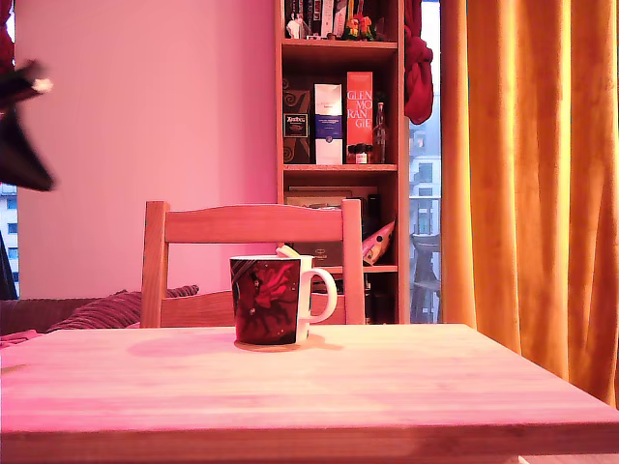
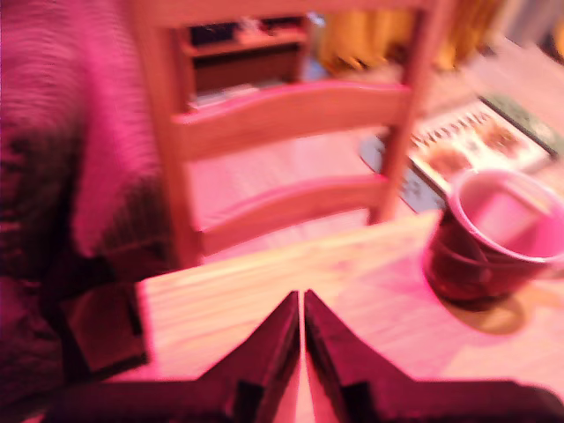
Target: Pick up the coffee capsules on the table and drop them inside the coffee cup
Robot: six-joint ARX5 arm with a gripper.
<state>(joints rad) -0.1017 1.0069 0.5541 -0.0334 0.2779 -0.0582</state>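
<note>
The coffee cup (image 1: pixel 268 300), a dark red-and-black floral mug with a white handle, stands on the light wooden table (image 1: pixel 319 387) near its far edge. A cream piece (image 1: pixel 287 252) pokes above the cup's rim and looks like a coffee capsule inside; a pale shape also shows in the cup (image 2: pixel 498 233) in the wrist view. No capsule lies on the tabletop that shows. My gripper (image 2: pixel 302 304) is shut with nothing between its fingers, above the table corner (image 2: pixel 229 300) and away from the cup. In the exterior view the gripper (image 1: pixel 24 130) is a dark blur high at the left edge.
A wooden chair (image 1: pixel 253 261) stands right behind the table by the cup. A striped cushion (image 1: pixel 111 309) lies at the exterior view's left, a bookshelf (image 1: pixel 338 145) and orange curtain (image 1: pixel 522 174) behind. A magazine (image 2: pixel 467 145) lies beyond the chair.
</note>
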